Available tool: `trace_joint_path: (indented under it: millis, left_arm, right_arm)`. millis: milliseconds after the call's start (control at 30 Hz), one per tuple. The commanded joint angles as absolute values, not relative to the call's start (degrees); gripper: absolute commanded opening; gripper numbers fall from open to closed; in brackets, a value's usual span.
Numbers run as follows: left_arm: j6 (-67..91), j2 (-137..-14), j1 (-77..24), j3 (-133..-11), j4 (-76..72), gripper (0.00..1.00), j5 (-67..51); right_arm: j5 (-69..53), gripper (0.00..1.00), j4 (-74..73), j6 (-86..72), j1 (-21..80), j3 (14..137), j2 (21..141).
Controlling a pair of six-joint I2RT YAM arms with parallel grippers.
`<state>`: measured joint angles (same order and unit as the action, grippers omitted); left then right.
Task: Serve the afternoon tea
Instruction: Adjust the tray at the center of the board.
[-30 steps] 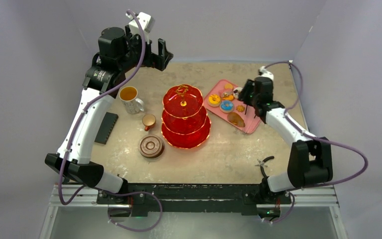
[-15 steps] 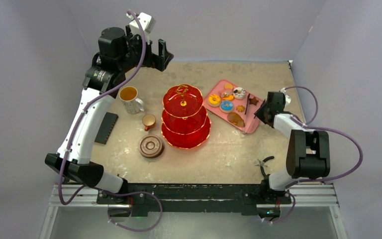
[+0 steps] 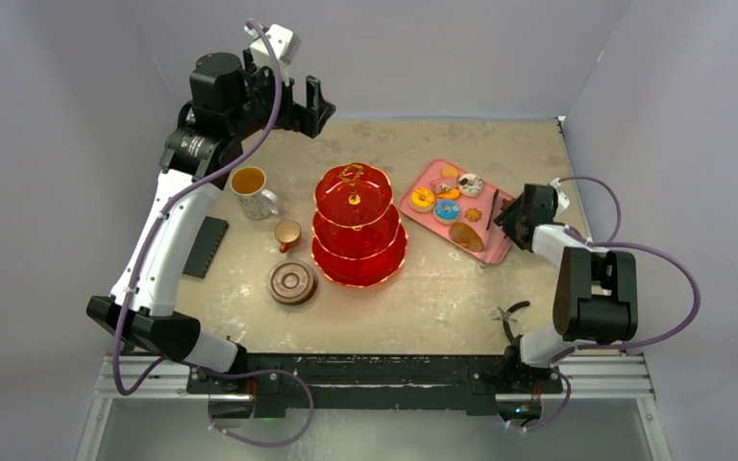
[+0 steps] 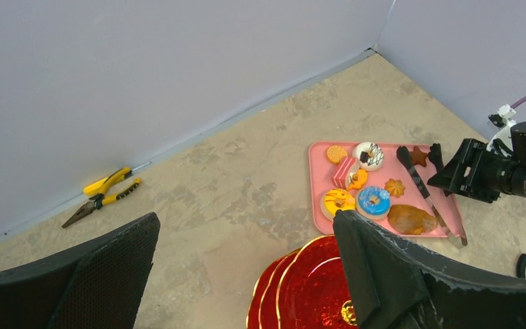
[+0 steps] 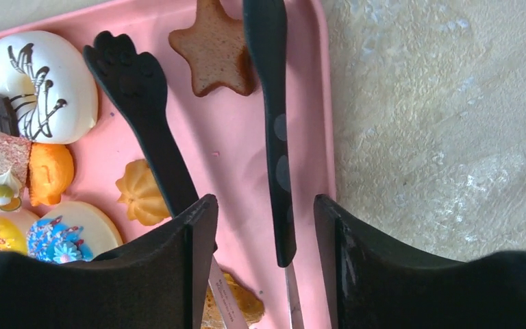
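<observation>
Top external view: picking up the tool, judged to be an early step of the serving. The right fingers [image 3: 513, 215] lie low at the edge of the pink tray [image 3: 430, 172], at the handle end of the black tongs [image 3: 493, 206]. The small pastries [image 3: 447, 197] sit on the tray just beyond the fingertips. None shows on the red three-tier stand [image 3: 357, 226], well off to their left. The left fingers [image 3: 309, 104] hang high above the surface [image 3: 442, 298]. The white mug of tea [image 3: 250, 184], small brown cup [image 3: 288, 233] and brown saucer [image 3: 292, 282] lie below them, towards the arm bases.

Left wrist view: the left fingers are spread wide and hold nothing. The stand's gold-rimmed tiers show beneath one fingertip. Tray, tongs and right fingers lie far ahead, and yellow-handled pliers [image 4: 103, 195] lie ahead on the other side.

Right wrist view: the right fingers are partly apart and clamped on nothing. One tongs arm runs up between them with a gap on either side. The other arm, which ends in a scalloped head, passes under one finger. A star-shaped biscuit [image 5: 216, 48] lies beyond the fingertips, between the two arms. The next move probably calls for a sideways shift until both arms sit in the gap. The fingers would then close gently, so that the tongs are gripped without snapping shut.
</observation>
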<state>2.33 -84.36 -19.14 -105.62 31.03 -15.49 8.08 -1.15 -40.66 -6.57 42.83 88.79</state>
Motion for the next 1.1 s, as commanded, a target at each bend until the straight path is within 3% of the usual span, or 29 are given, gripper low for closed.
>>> trace_joint_path:
  millis: [0, 233, 533, 1067]
  left_arm:
    - [1.5, -83.3, -18.8, -106.2, 30.3, 0.99, -16.3]
    - [1.5, -83.5, -18.8, -105.9, 30.5, 0.99, -16.5]
    - [0.9, -83.0, -18.8, -105.5, 30.6, 0.99, -16.3]
    - [0.6, -83.1, -18.8, -104.7, 30.4, 0.99, -16.2]
  right_arm:
    - [8.5, 0.6, 0.5, -36.2, -6.9, 43.9, 85.4]
    - [11.5, 0.66, -2.1, -38.5, -8.1, 42.8, 78.5]
    - [7.4, 0.51, -3.3, -42.2, -17.4, 39.6, 81.5]
    - [1.1, 0.44, 5.0, -39.3, -17.3, 36.1, 86.2]
